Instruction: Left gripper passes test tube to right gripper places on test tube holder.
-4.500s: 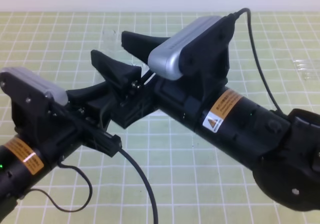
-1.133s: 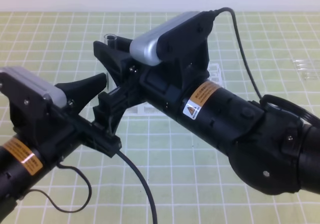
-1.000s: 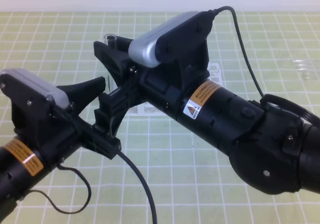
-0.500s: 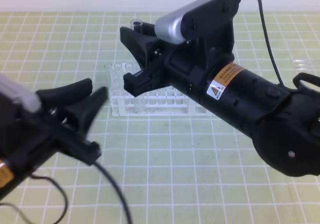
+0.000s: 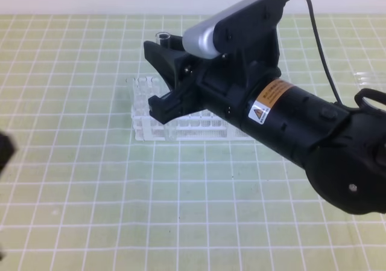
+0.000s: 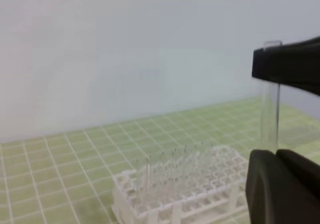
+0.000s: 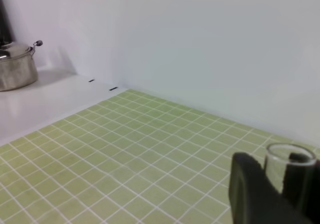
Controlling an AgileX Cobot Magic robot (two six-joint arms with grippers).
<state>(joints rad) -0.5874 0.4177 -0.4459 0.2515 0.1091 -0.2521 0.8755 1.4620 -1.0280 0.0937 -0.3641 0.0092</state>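
My right gripper (image 5: 164, 54) is shut on the test tube (image 5: 163, 37), which it holds upright, the open rim sticking out above the fingers. It hangs over the left end of the white test tube holder (image 5: 142, 126). The left wrist view shows the test tube (image 6: 270, 114) held by a black finger of the right gripper, beside the test tube holder (image 6: 150, 204). In the right wrist view the test tube's rim (image 7: 290, 154) sits between the dark fingers (image 7: 245, 184). Of the left gripper only a blurred dark sliver (image 5: 3, 151) shows at the left edge.
Several clear tubes (image 6: 170, 166) stand in the rack's left part. A small clear plastic piece (image 5: 368, 81) lies at the far right of the green grid mat. A metal pot (image 7: 15, 67) stands on a white surface beyond the mat. A white wall closes the back.
The left arm has pulled away to the left, almost out of the exterior view. The right gripper has kept the tube and shifted slightly left over the rack.
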